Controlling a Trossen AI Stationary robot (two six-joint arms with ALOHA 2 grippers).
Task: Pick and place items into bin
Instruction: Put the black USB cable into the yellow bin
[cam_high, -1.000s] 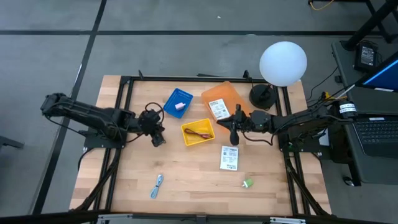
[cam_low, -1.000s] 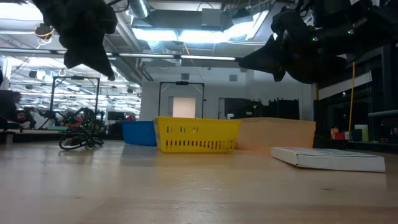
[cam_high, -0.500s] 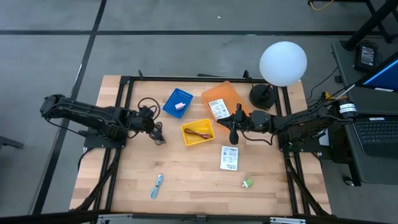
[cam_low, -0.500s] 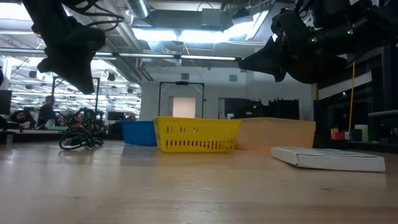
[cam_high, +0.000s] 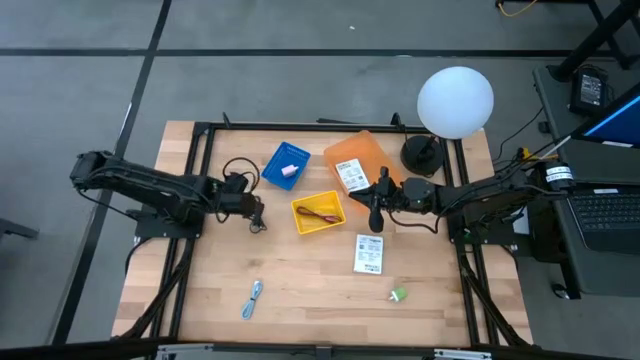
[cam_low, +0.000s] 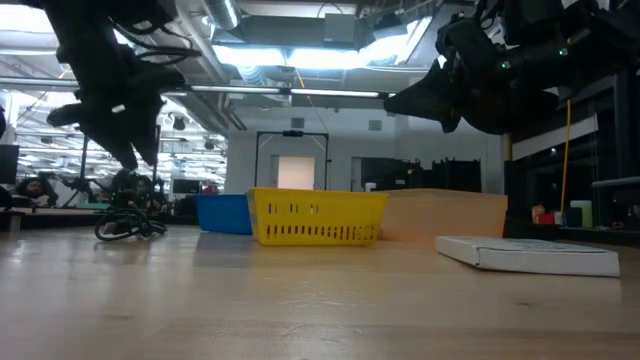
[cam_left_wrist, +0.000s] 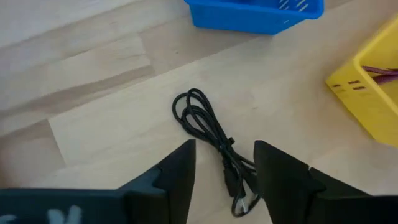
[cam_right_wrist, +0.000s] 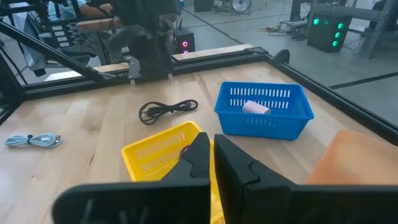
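1. Left gripper (cam_high: 257, 212) at the left centre of the high view, held above the wooden table (cam_high: 300, 290); fingers (cam_left_wrist: 177, 171) apart, holding nothing.
2. Thin black coiled cord (cam_left_wrist: 208, 134) lying flat on the wood, seen in the left wrist view partly between the two dark fingers; not possible to tell if any finger touches it. In the high view the same cord (cam_high: 236, 172) lying left of the bins, and at the left edge of the low view (cam_low: 130, 224).
3. Right gripper (cam_high: 375, 212) at the centre right of the high view, raised over the table near the orange bin; fingers (cam_right_wrist: 199, 158) pressed together, with nothing between them.
4. Small blue plastic basket (cam_high: 287, 165) in the upper centre of the high view, with a tiny pink block (cam_high: 290, 170) inside.
5. Small yellow slotted basket (cam_high: 318, 213) just below it, with a dark-red cord (cam_high: 322, 214) inside.
6. Orange tray-like bin (cam_high: 345, 156) to the right of the blue basket, with a white labelled packet (cam_high: 352, 176) inside.
7. Second white labelled packet (cam_high: 368, 254) flat on the table, below the right gripper.
8. Small green piece (cam_high: 399, 295) in the lower right of the table, well apart from the bins.
9. Small blue-silver piece (cam_high: 252, 298) in the lower left of the table.
10. Large white ball-shaped lamp (cam_high: 455, 102) at the upper right corner of the table.
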